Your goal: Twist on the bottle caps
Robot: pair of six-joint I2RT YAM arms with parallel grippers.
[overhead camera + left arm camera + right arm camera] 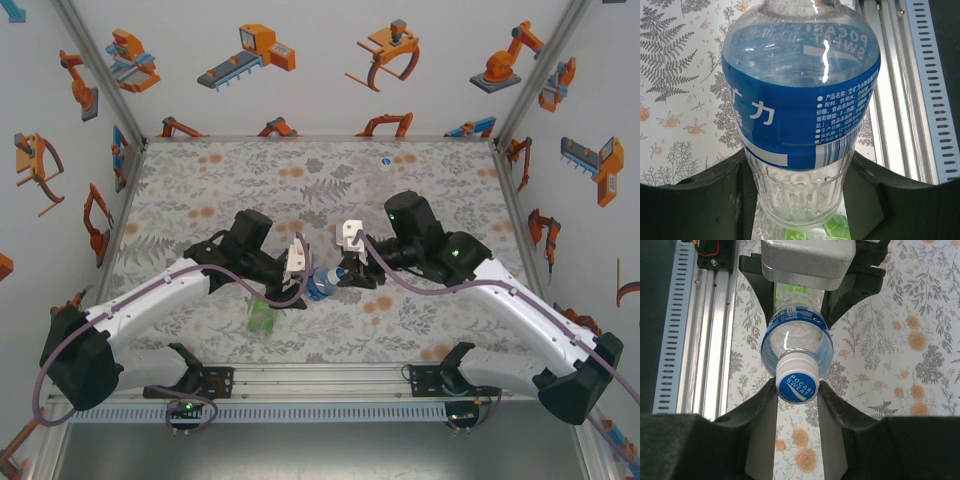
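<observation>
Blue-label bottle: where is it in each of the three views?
Top external: blue-label bottle, just below picture centre.
Left wrist: mid-picture, large, gripped by left tool.
Right wrist: centre, cap facing camera, pinched by right tool.
Shared landmark: the slotted aluminium rail.

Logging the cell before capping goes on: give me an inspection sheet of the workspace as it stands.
Surface: floral table cover, no spills seen.
Job's things: blue-label bottle held on its side between the arms, its cap on the neck; green-label bottle on the table by the left arm; what looks like a loose cap near the far edge.
Clutter: nothing seen.
Grippers: left gripper clamped on the blue-label bottle's body; right gripper closed on its cap.
Cables: purple cables run along both arms.
Surroundings: walls printed with robot drawings; aluminium rail at the near edge.
</observation>
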